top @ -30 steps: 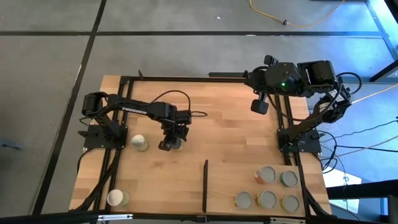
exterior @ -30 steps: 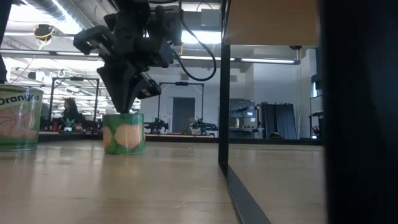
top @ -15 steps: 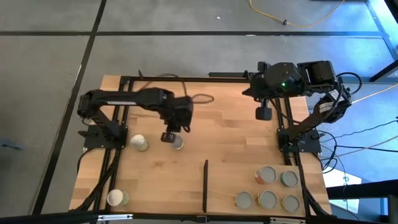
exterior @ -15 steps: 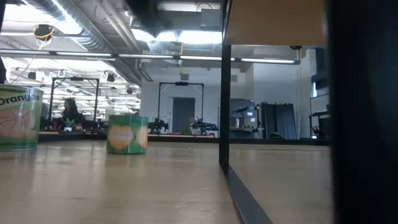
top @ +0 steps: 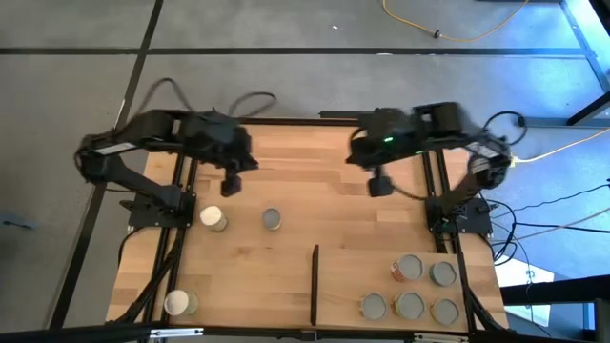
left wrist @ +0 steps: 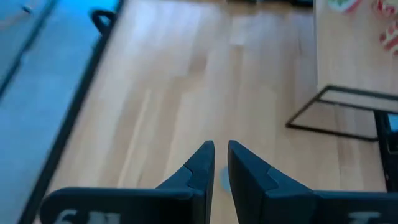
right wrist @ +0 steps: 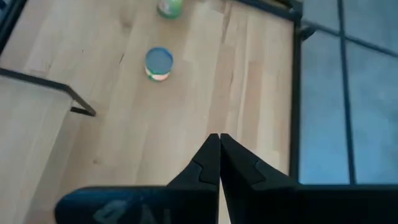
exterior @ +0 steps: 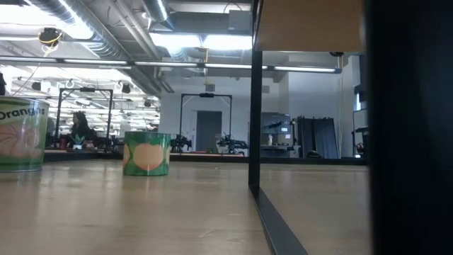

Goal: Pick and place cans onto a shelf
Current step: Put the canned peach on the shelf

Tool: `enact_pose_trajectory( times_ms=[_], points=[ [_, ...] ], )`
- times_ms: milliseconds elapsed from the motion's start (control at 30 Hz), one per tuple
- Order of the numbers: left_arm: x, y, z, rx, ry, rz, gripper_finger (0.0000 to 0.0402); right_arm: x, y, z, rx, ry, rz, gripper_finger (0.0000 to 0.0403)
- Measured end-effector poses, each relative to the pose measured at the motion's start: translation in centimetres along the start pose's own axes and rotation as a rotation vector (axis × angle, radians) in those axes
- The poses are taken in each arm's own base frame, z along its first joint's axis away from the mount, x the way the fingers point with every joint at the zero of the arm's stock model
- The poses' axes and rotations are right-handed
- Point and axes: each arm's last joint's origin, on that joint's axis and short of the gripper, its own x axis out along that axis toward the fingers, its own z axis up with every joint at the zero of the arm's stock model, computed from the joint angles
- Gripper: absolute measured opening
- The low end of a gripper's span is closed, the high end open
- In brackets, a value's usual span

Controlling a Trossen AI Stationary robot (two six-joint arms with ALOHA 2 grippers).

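A grey-topped can with green sides [top: 272,219] stands upright on its base on the bare tabletop; it also shows in the low view [exterior: 146,153] and the right wrist view [right wrist: 159,62]. Two cream-topped cans [top: 213,217] [top: 177,303] stand at the left. Several cans [top: 408,269] stand on the light-wood shelf [top: 343,286], which has a thin black strip [top: 315,284] on its left side. My left gripper [top: 231,181] hangs empty above the far left of the table, its fingers [left wrist: 221,155] almost together. My right gripper [top: 377,184] hangs empty above the far right, shut [right wrist: 219,143].
Black frame rails [top: 181,191] run along both sides of the table by the arm bases. In the low view the shelf's black post [exterior: 255,120] stands to the right of the green can, and a wider can [exterior: 21,134] stands at the left.
My left gripper has let go of the grey-topped can, risen from it and swung toward the table's far left corner. The can stays standing where it was. My right gripper has moved from the far right edge toward the table's middle.
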Motion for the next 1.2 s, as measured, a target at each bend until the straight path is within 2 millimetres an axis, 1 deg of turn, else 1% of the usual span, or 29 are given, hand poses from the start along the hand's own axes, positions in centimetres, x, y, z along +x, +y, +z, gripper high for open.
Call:
enact_pose_trajectory(
  times_ms=[100,200,300,400,567,767,900,1067,1200],
  points=[
    [-2.0,0.0,-0.6,-0.008,-0.051,0.012,0.0037,2.9,0.3,1.4,0.041,-0.002,0.039,0.0008],
    [-3.5,-0.1,-1.3,-0.001,-0.08,0.001,0.0037,5.9,0.9,3.0,0.035,-0.028,0.05,0.0008],
    [-4.7,-0.1,-2.7,0.019,-0.021,-0.007,0.0037,8.7,1.4,4.5,0.029,-0.072,0.049,0.0008],
    [-5.7,0.0,-4.1,0.034,0.047,-0.004,0.0037,11.5,1.9,5.6,0.052,-0.095,0.058,0.0008],
    [-7.4,0.2,-5.4,0.057,0.043,-0.01,0.0037,16.7,2.6,6.7,0.157,-0.108,0.133,0.0008],
    [-9.2,0.6,-6.4,0.08,-0.005,-0.023,0.0037,22.7,3.6,6.2,0.268,0.003,0.151,0.0008],
    [-10.0,0.8,-7.0,0.077,-0.033,-0.027,0.0037,25.7,4.1,5.6,0.325,0.065,0.153,0.0008],
    [-10.7,1.0,-7.4,0.074,-0.055,-0.03,0.0037,28.0,4.3,5.1,0.331,0.102,0.153,0.0016],
    [-10.7,1.0,-7.6,0.077,-0.044,-0.029,0.0037,28.8,4.1,4.8,0.337,0.112,0.148,0.0048]
  ],
)
